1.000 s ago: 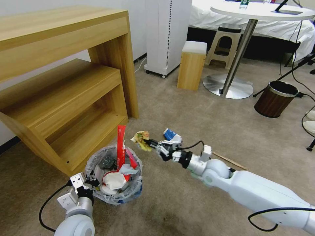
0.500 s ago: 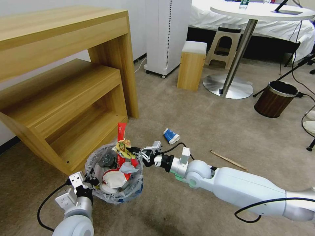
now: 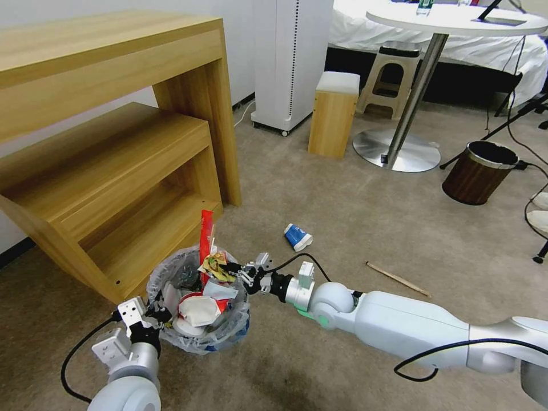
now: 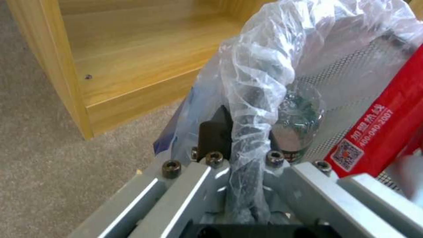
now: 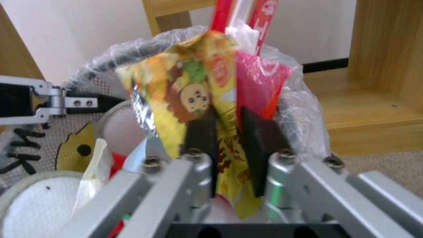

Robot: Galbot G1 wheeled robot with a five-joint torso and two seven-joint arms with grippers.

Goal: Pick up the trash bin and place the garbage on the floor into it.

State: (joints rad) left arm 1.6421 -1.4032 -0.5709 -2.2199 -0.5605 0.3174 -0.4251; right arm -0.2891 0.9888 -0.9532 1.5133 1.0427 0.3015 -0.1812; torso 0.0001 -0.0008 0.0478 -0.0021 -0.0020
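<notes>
The trash bin (image 3: 197, 305) stands on the floor (image 3: 354, 205) just in front of the wooden shelf unit (image 3: 114, 188), and every place here is taken from that bin; the left pincer (image 3: 153, 315) is clenched on the bin's left rim, one finger inside and one outside the bag-wrapped edge, as the left wrist view shows (image 4: 240, 145); the right pincer (image 3: 235, 270) reaches in from the bin's right side and sits over the far-right part of the opening, grasping a crumpled yellow wrapper (image 5: 194, 96) between its pads; the wrapper hangs above the litter already inside, beside the tall red wrapper (image 3: 205, 240) that stands up out of the bin; so the held piece lies directly over the mouth, and I judge that a release alone would drop it in; beyond the bin, farther right on the floor, lie a blue-white cup (image 3: 298, 236) and, farther still, a wooden stick (image 3: 398, 279), its long axis slanting away from the bin; the right arm is much the nearer to both.
</notes>
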